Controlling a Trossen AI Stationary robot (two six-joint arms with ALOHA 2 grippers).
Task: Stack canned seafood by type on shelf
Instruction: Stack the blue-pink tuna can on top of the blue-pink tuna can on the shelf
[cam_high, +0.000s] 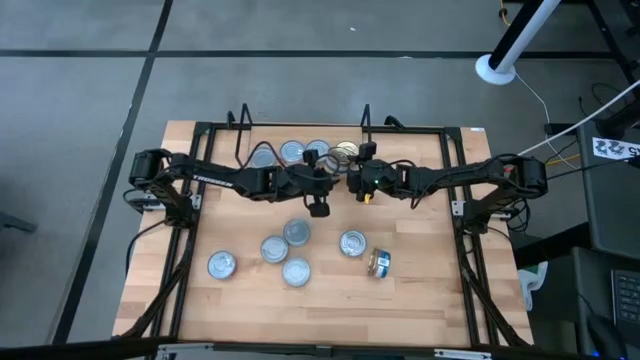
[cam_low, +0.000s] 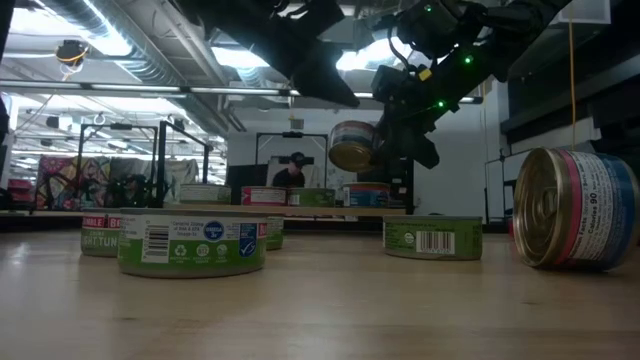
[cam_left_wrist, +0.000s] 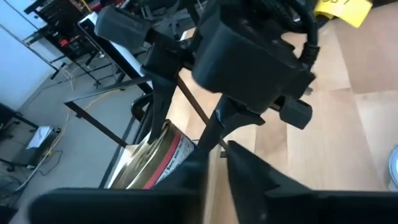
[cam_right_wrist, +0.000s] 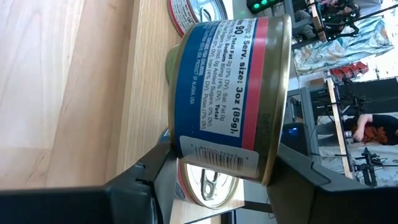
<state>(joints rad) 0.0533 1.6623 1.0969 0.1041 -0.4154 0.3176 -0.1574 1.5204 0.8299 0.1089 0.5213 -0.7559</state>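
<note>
While your left gripper (cam_high: 318, 208) hangs with jaws nearly shut, loose tins (cam_high: 285, 247) lie below it. Your right gripper (cam_high: 356, 186) clamps a blue-and-red can (cam_right_wrist: 230, 93) beside the shelf (cam_high: 300, 135), tins already behind it.

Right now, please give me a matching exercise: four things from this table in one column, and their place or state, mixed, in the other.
1 blue-red can
2 green-label can
3 front-right can
4 shelf

a lying on its side
b at the table's far edge
c held in the right arm's fingers
d flat on the table

Pairs: 1-c, 2-d, 3-a, 4-b
</note>
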